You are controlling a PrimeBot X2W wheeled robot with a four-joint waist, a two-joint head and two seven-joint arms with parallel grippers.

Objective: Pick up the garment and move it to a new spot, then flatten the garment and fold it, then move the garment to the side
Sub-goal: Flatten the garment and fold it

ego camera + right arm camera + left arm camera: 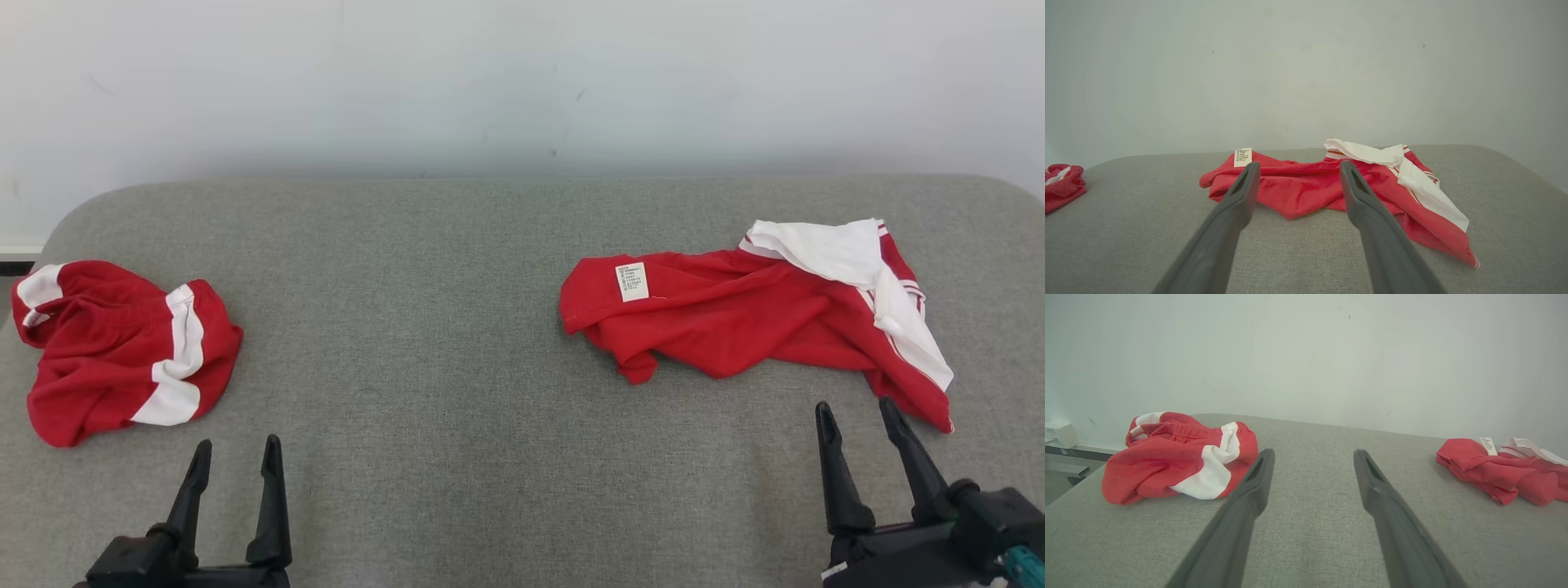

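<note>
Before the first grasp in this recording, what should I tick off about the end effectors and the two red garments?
1. The left end effector is open and empty: ok.
2. The right end effector is open and empty: ok.
3. The labelled red garment lies crumpled just ahead of the right end effector, untouched: ok.
4. The banded red garment lies bunched well apart from it, ahead of the left end effector: ok.
5. The grey surface is bare between the two garments, leaving room for a new spot: ok.
6. Which garment the task means: cannot tell.
</note>
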